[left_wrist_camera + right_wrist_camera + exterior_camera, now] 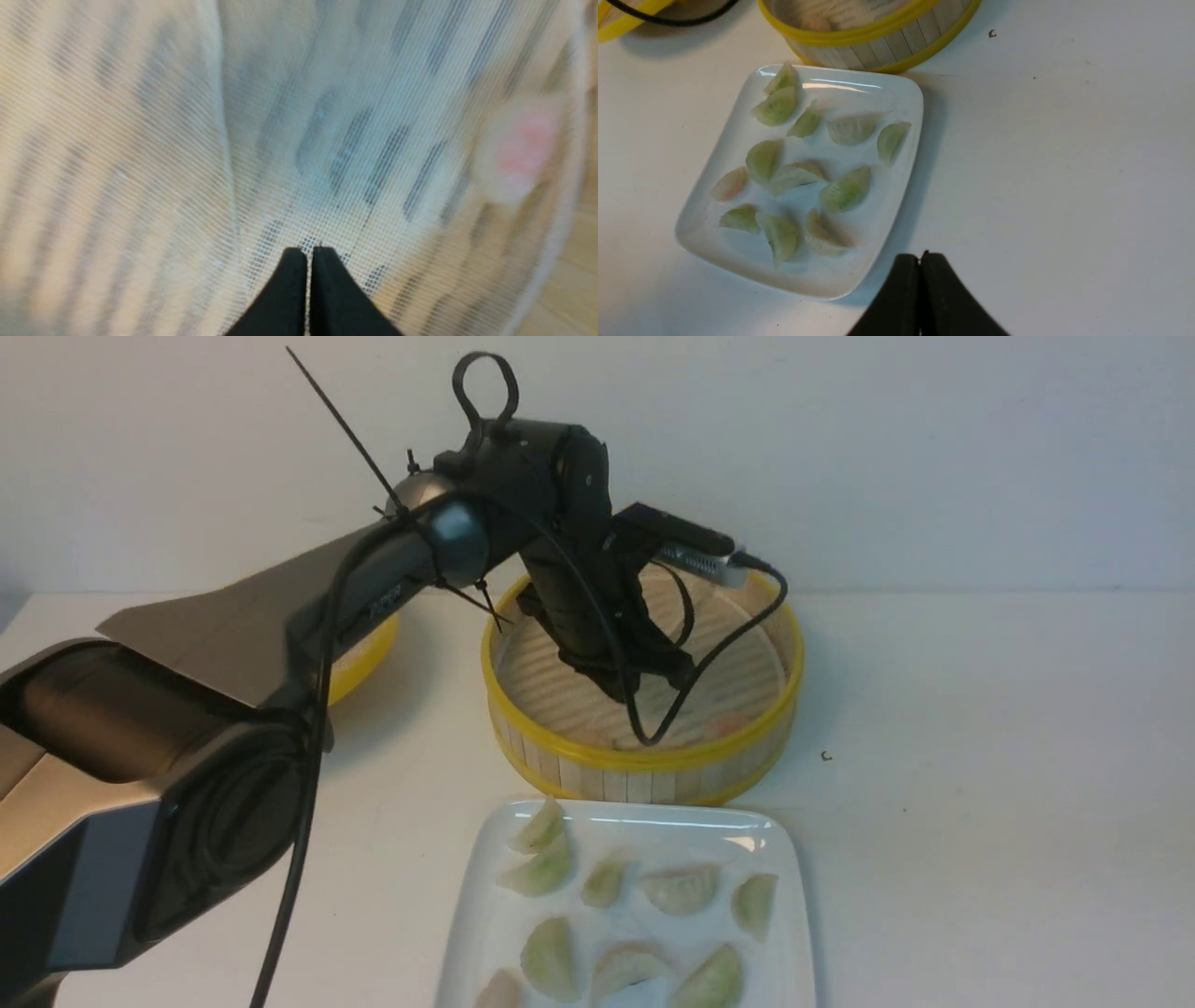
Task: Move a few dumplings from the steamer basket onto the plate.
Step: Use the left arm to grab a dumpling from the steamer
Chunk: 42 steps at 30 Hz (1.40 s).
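Note:
The steamer basket [644,770] stands mid-table, and its white mesh liner [299,140] fills the left wrist view. My left gripper [309,252] is shut and empty, reaching down inside the basket [624,691] just above the liner. A pinkish dumpling [523,149] lies blurred off to one side of it, apart from the fingers. Another pinkish dumpling [728,721] sits by the basket's near wall. The white plate [653,814] lies in front of the basket and holds several pale green dumplings and one pinkish one [730,183]. My right gripper [920,256] is shut and empty over the table beside the plate [887,93].
A flat yellow-rimmed lid [369,653] lies left of the basket, partly behind my left arm. A small dark speck [825,756] sits on the white table to the basket's right. A white wall closes the back.

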### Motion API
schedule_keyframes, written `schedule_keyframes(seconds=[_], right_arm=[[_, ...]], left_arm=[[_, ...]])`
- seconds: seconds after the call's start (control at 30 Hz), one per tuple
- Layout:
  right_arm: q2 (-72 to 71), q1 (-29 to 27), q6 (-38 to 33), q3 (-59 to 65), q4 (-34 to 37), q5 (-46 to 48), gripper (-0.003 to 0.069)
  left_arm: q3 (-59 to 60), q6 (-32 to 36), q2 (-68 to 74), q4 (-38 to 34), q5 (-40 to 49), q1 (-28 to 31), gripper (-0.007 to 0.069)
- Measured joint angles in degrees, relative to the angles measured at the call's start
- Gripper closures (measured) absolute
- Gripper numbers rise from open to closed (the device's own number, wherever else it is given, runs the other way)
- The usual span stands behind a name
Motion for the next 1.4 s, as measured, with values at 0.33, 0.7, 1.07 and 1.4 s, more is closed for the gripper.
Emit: schedule_keyframes(seconds=[0.33,0.7,1.07,1.4], right_arm=[[0.0,0.0,-0.23,0.0,0.06,0.99,0.0673],[-0.06,0.0,-0.36,0.0,0.06,1.57,0.0673],[-0.44,0.0,-0.41,0.0,0.06,1.61,0.0673],[-0.44,0.0,-0.41,0.0,0.16,1.61,0.0673]], left_arm=[[-7.04,0.0,0.0,1.27,6.16,0.0,0.0629],[-3.34,-7.14,0.0,1.33,6.28,0.0,0.0341],[1.42,-7.53,2.27,4.46,6.28,0.0,0.0167],[1.42,-7.54,3.4,4.3,5.92,-0.06,0.0354]])
